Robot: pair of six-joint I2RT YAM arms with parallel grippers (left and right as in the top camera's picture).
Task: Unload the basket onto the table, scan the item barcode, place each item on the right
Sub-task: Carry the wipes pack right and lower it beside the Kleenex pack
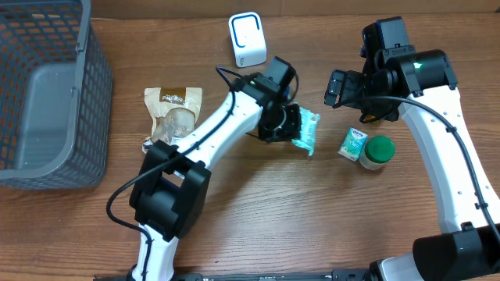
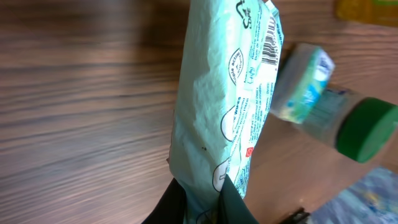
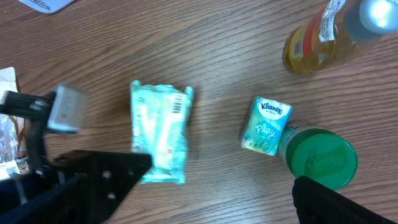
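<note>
Left gripper, jaws pinching 1 end of the wipes packet near the middle of the surface; right gripper, jaws spread, empty. Risk: the limp packet may sag, hiding the barcode from the white scanner.

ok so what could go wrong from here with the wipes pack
The left gripper pinches the soft wipes pack at one end only, so it may sag or slip. The tissue pack and green-lidded jar lie close by; a careless swing might knock them.
</note>
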